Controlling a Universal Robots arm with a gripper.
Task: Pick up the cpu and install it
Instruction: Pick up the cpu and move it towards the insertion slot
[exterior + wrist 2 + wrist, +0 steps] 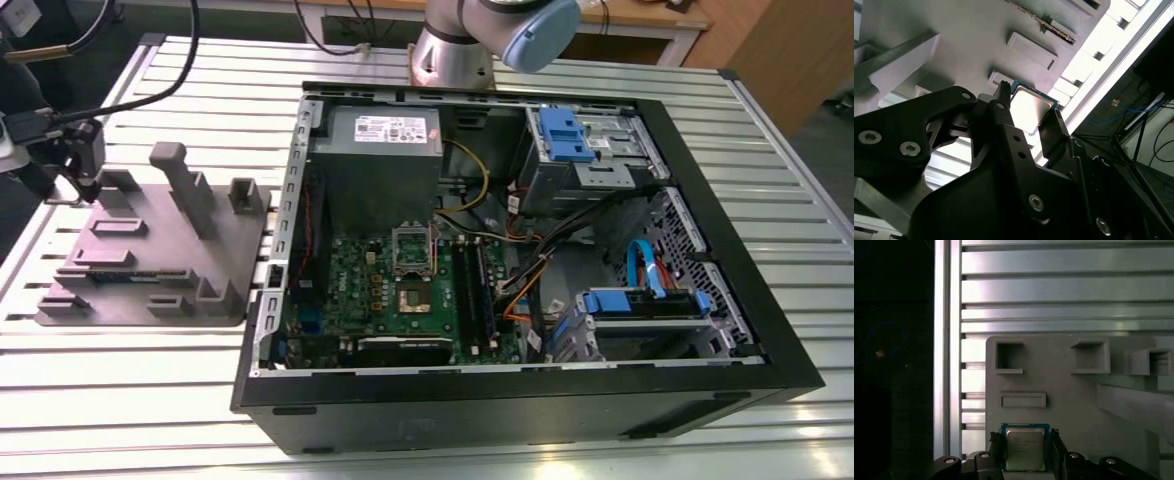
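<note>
Jaws closed on it, my gripper (1028,104) holds the cpu (1025,449), one finger against each edge. The cpu is held above the rim of the grey fixture tray (1069,395), which sits at nine o'clock from the open computer case (534,405).

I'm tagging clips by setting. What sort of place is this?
Likely a robotics lab bench for PC assembly: an open computer case on a slotted aluminium table, a fixture tray beside it, a robot arm behind.
</note>
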